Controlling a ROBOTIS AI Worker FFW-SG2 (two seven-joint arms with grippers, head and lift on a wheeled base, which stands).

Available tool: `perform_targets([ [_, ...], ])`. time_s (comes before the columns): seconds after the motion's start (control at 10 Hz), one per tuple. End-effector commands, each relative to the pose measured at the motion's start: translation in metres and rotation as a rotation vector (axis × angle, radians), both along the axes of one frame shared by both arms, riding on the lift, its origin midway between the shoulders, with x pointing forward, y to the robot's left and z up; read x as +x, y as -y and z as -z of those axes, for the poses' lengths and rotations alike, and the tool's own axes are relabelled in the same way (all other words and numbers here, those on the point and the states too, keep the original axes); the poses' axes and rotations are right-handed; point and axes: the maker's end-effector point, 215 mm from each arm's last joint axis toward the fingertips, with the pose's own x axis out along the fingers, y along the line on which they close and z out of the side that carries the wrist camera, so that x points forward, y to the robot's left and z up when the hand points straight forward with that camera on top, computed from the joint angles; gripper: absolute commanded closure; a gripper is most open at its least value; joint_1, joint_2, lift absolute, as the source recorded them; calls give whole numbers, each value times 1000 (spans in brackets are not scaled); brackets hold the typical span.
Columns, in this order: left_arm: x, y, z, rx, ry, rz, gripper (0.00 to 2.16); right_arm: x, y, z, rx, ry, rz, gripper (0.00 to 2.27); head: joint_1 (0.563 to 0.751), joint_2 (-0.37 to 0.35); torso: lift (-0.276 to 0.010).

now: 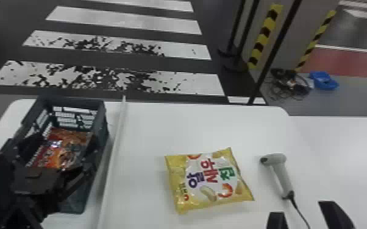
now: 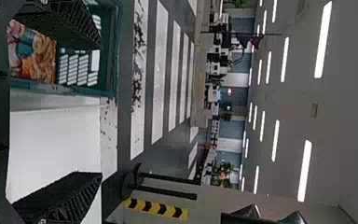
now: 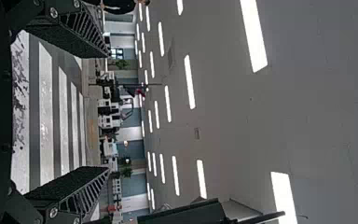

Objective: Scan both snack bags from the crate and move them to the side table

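Straight ahead of you is a white table [image 1: 149, 128], with a dark green crate [image 1: 77, 199] on its left side. Inside the crate lies an orange-red snack bag [image 1: 61, 149], ringed by the slotted walls. Your left gripper [image 1: 60, 142] is at the crate, fingers spread apart; they do not touch the bag. The left wrist view shows the wide gap between them too, with one finger [image 2: 63, 23] in front of the crate.

Just right of the crate, a long pale rail [image 1: 112, 164] runs from the near side to the far edge, a barrier between the crate and the open tabletop. Past it, near the middle, a yellow snack bag [image 1: 207, 181] lies flat, printed side up. Farther right rests a handheld scanner [image 1: 283, 179], its head toward the bag, its black cable [image 1: 298, 213] trailing toward you between the fingers of your right gripper [image 1: 301, 208], which stand well apart near the bottom edge. Another white surface [image 1: 350, 140] adjoins on the right.

Beyond the table are crosswalk stripes [image 1: 125, 18], black posts [image 1: 237, 42], tangled cables [image 1: 291, 83] and a blue object [image 1: 323, 80] on the floor.
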Motion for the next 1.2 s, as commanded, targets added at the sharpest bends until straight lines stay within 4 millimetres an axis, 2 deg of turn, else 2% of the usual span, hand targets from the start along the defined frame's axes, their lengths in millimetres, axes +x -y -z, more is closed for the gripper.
perform_targets([
  [0.0, -20, -45, -2, 3, 0, -55, 29, 6, -5, 8, -8, -20, -14, 137, 695, -113, -95],
  [0.3, -42, -126, -10, -2, 15, -147, 29, 25, -14, 36, -82, -93, -39, 137, 695, 70, -95],
  [0.4, -46, -139, -8, -9, 11, -163, 29, 34, -15, 50, -126, -136, -60, 137, 695, 106, -95],
  [0.6, -50, -148, -1, -29, 19, -178, 29, 46, -26, 81, -194, -246, -132, 134, 695, 200, -95],
  [0.8, -52, -148, 9, -60, 19, -173, 29, 49, -51, 102, -243, -346, -220, 134, 695, 229, -95],
  [0.9, -50, -144, 10, -66, 20, -165, 29, 49, -66, 108, -259, -391, -251, 134, 695, 250, -95],
  [1.1, -47, -140, 10, -76, 23, -154, 29, 45, -117, 129, -351, -492, -326, 137, 695, 292, -95],
])
